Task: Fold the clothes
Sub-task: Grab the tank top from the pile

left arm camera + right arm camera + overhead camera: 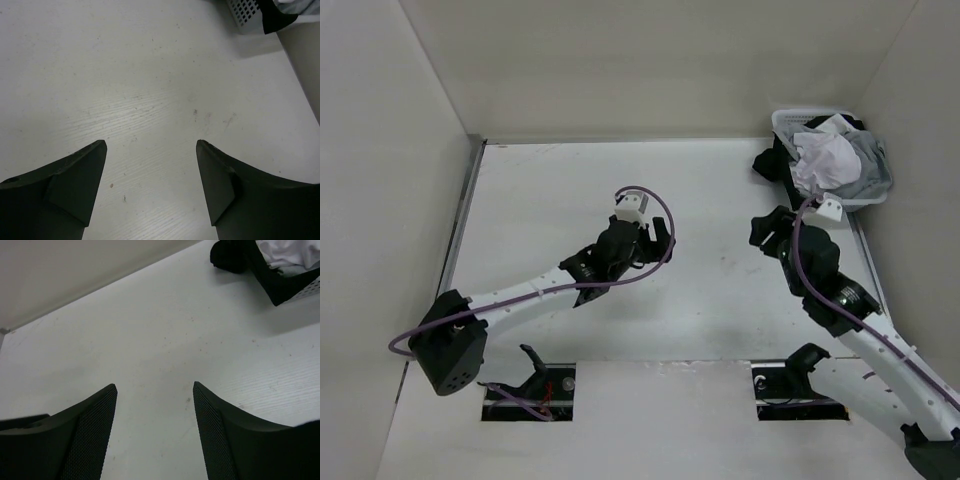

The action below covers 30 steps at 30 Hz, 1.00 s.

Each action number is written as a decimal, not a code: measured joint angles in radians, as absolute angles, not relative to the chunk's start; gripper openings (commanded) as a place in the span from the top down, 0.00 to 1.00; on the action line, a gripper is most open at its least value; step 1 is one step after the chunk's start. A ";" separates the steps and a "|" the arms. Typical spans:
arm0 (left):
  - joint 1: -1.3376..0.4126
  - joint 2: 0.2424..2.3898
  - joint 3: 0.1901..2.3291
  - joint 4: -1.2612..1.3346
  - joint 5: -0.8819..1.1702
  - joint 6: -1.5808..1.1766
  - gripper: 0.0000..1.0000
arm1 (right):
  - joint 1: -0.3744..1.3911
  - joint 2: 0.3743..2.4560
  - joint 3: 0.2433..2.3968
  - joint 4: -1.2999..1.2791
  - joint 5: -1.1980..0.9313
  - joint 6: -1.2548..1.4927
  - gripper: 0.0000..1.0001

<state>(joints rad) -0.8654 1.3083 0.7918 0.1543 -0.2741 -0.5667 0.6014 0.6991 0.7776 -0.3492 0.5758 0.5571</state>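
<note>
While left fingers (pixel 75 185) and right fingers (pixel 225 440) gape wide, white top (pixel 823 160) lies apart in basket (pixel 798 116).

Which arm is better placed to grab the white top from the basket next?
Right, probably. The right pincer, open, sits just short of the basket holding the white top; the left pincer, also open, hovers mid-table, farther away.

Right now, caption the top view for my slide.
Left tool and right tool open; white top crumpled in corner basket.
</note>
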 measured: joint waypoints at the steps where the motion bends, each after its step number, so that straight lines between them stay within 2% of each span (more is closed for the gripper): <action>1: -0.864 1.312 0.783 0.164 -0.270 -0.569 0.26 | 0.580 0.715 0.778 -0.334 0.568 0.551 0.54; 2: -0.864 1.314 0.772 0.172 -0.265 -0.570 0.26 | 0.555 0.734 0.778 -0.320 0.559 0.542 0.65; 4: -0.862 1.320 0.752 0.198 -0.252 -0.573 0.26 | 0.496 0.772 0.778 -0.289 0.538 0.530 0.79; 7: -0.863 1.349 0.736 0.268 -0.223 -0.573 0.32 | 0.375 0.832 0.779 -0.227 0.487 0.525 0.87; 9: -0.866 1.383 0.732 0.327 -0.202 -0.572 0.45 | 0.281 0.888 0.788 -0.181 0.439 0.526 0.87; 11: -0.873 1.420 0.731 0.385 -0.186 -0.570 0.76 | 0.186 0.964 0.810 -0.138 0.387 0.527 0.87; 12: -0.878 1.439 0.728 0.420 -0.177 -0.566 0.84 | 0.135 1.011 0.830 -0.123 0.361 0.528 0.87; 13: -0.884 1.454 0.720 0.449 -0.167 -0.561 0.87 | 0.084 1.064 0.860 -0.106 0.338 0.531 0.87; 16: -0.899 1.478 0.686 0.505 -0.142 -0.555 0.85 | -0.056 1.243 0.989 -0.075 0.295 0.544 0.83; 19: -0.904 1.483 0.653 0.544 -0.124 -0.547 0.66 | -0.170 1.449 1.159 -0.036 0.269 0.555 0.76; 21: -0.902 1.483 0.640 0.564 -0.121 -0.542 0.54 | -0.229 1.579 1.273 -0.031 0.248 0.563 0.63; 23: -0.897 1.483 0.632 0.582 -0.120 -0.539 0.48 | -0.276 1.695 1.368 -0.029 0.220 0.567 0.50; 26: -0.891 1.483 0.622 0.607 -0.122 -0.537 0.46 | -0.325 1.819 1.449 -0.031 0.183 0.569 0.42; 30: -0.884 1.483 0.617 0.623 -0.123 -0.534 0.46 | -0.343 1.910 1.488 -0.038 0.123 0.572 0.42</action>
<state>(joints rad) -0.8841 1.4834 0.6170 0.6231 -0.1234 -0.5339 -0.3431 1.9102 1.4883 -0.0376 0.1234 0.5724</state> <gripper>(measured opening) 0.535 0.594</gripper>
